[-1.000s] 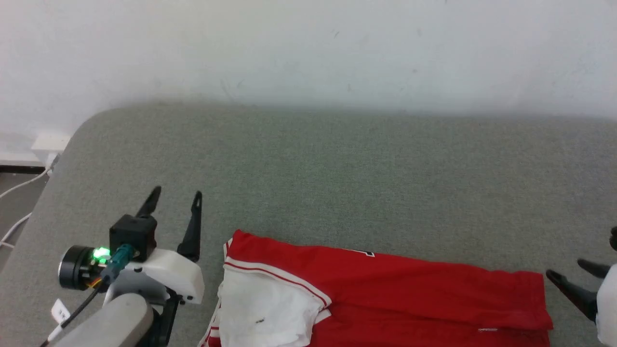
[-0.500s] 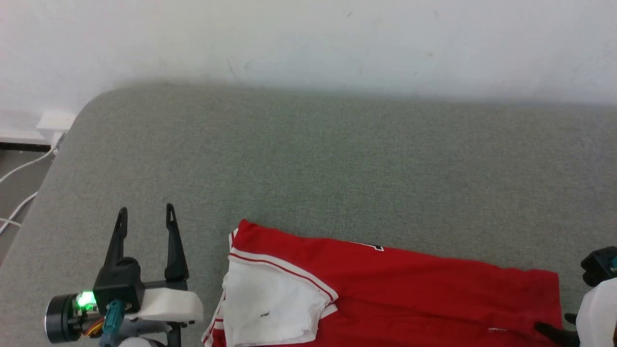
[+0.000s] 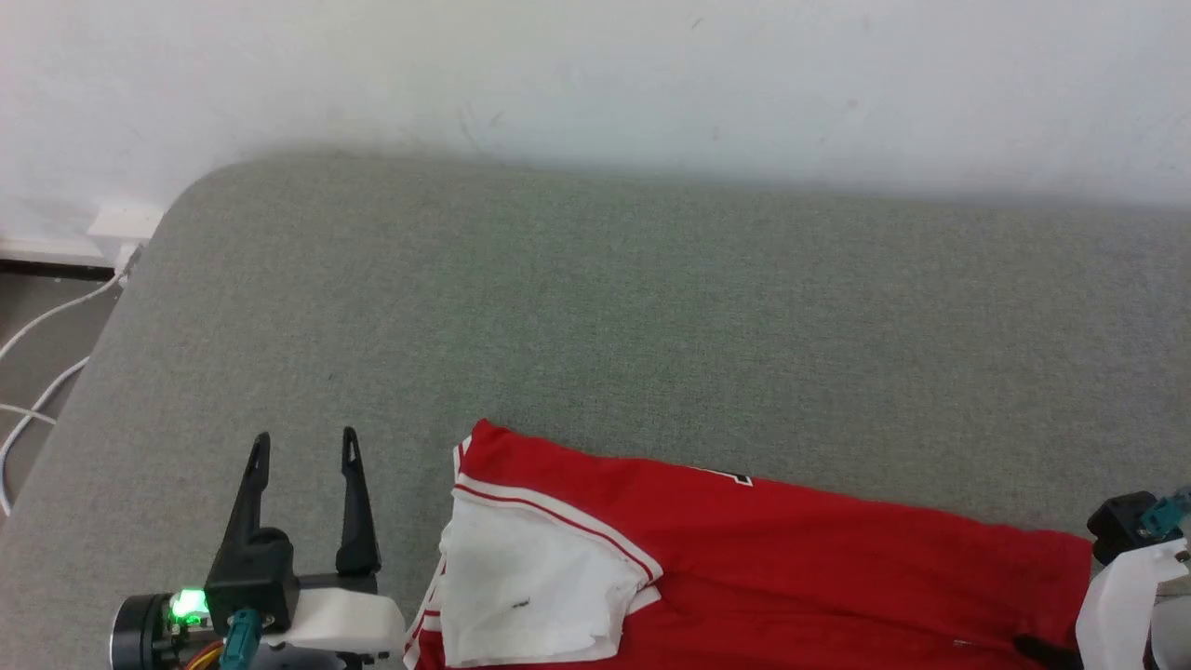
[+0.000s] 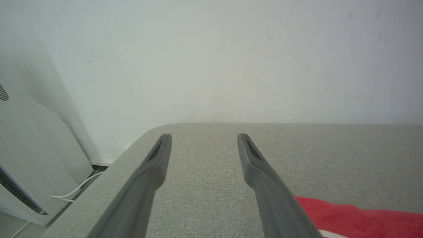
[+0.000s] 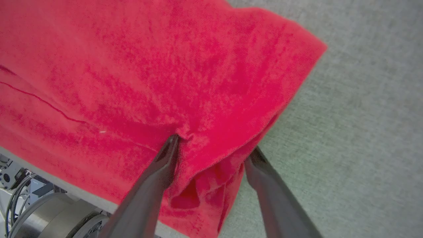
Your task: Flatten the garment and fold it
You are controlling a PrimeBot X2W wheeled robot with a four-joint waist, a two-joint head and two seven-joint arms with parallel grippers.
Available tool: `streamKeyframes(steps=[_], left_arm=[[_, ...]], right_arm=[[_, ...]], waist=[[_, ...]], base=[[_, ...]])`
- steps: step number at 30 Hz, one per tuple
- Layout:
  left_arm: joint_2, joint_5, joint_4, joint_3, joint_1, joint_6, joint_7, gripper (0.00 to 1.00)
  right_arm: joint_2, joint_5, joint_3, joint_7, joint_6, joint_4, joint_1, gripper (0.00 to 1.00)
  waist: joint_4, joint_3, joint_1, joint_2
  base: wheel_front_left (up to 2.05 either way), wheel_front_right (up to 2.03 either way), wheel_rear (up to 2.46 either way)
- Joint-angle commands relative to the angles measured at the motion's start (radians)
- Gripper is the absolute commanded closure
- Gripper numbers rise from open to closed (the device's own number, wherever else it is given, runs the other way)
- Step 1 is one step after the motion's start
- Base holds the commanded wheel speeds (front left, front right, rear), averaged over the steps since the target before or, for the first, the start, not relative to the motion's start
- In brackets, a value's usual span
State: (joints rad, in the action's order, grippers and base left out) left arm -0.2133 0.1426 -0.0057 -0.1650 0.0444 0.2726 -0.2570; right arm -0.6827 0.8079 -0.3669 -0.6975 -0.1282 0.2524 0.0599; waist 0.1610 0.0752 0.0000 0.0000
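Risk was a pinch of extra layers, since right fingers (image 5: 155,175) stood wide astride the shirt's (image 5: 132,66) bunched corner, holding nothing; left fingers (image 3: 352,502) hung wide, empty.

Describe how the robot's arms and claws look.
The left claw has two long, dark, tapering fingers on a black block, mounted to a white shell. Beside it sits a round black module with a green light, a teal plug and orange wires. The right claw has matching dark fingers, a white shell and a teal plug.
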Motion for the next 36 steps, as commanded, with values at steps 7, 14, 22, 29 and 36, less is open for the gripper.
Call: streamKeyframes(steps=[7, 14, 22, 29, 36], left_arm=[[0.027, -0.062, 0.009, 0.060, 0.036, -0.049, -0.005, 0.00], [0.045, -0.096, -0.005, 0.080, 0.056, -0.067, -0.005, 0.00], [0.051, -0.117, 0.003, 0.085, 0.070, -0.085, -0.005, 0.00], [0.048, -0.126, 0.008, 0.087, 0.083, -0.094, -0.005, 0.00], [0.053, -0.128, 0.007, 0.088, 0.077, -0.095, -0.005, 0.00]], right_arm=[[-0.003, 0.037, -0.041, 0.052, -0.003, 0.004, 0.011, 1.00], [-0.072, 0.055, 0.032, 0.076, -0.003, -0.051, 0.009, 1.00], [-0.172, 0.051, 0.179, 0.074, -0.003, -0.003, -0.080, 1.00], [-0.181, 0.050, 0.204, 0.073, -0.003, -0.105, -0.125, 1.00], [-0.147, 0.056, 0.120, 0.011, -0.003, -0.434, -0.118, 1.00]], waist=[[-0.027, -0.036, 0.0000, 0.0000], [-0.047, -0.055, 0.0000, 0.0000], [-0.052, -0.082, 0.0000, 0.0000], [-0.058, -0.098, 0.0000, 0.0000], [-0.055, -0.086, 0.0000, 0.0000]], base=[[0.00, 0.00, 0.00], [0.00, 0.00, 0.00], [0.00, 0.00, 0.00], [0.00, 0.00, 0.00], [0.00, 0.00, 0.00]])
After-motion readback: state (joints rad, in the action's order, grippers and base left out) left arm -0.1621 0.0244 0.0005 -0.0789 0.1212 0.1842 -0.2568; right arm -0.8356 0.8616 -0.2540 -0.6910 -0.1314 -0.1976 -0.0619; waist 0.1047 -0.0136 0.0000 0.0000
